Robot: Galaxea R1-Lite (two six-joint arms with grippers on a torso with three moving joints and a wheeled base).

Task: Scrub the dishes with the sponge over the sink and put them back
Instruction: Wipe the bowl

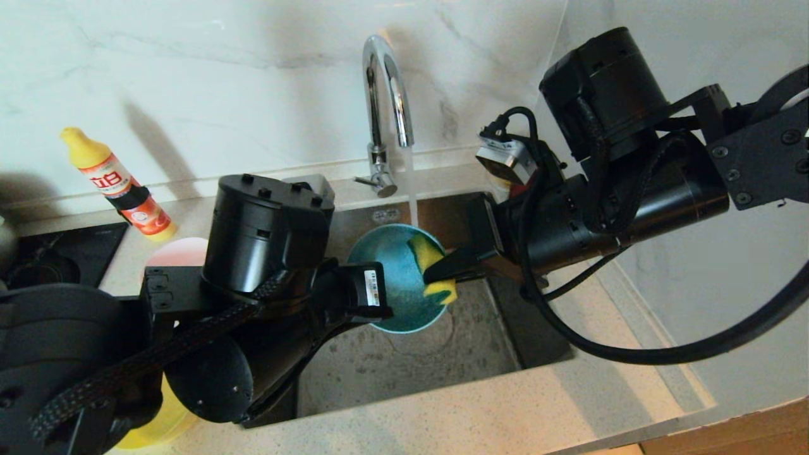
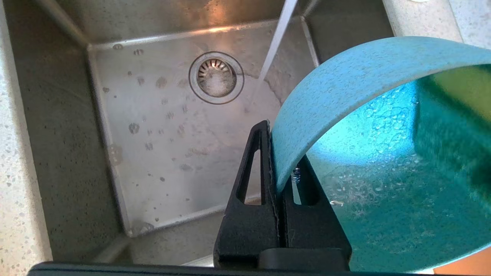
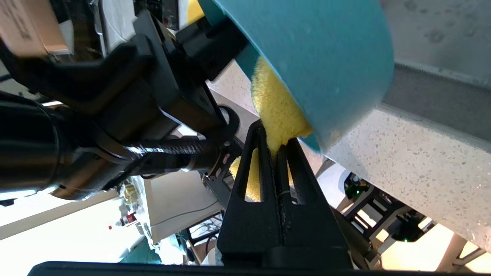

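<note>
Sink [image 2: 115, 161] w/ tap running, blue bowl [image 1: 398, 297] (sponge [image 1: 433, 265] inside)

Light blue bowl [image 1: 397, 287]: tilted on edge over the sink [image 1: 404, 373], wet inside, rim pinched in my left gripper [image 2: 277, 168].
Sponge [image 1: 436, 268]: yellow, green-backed, clamped in my right gripper [image 3: 277, 147], pressed inside that bowl.
Pink bowl [image 1: 180, 253] and yellow bowl [image 1: 155, 426]: on the counter left of the sink.

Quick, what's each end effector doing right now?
Left end effector: closed on the rim of the blue bowl, over the sink.
Right end effector: closed on the sponge, inside the bowl.
</note>
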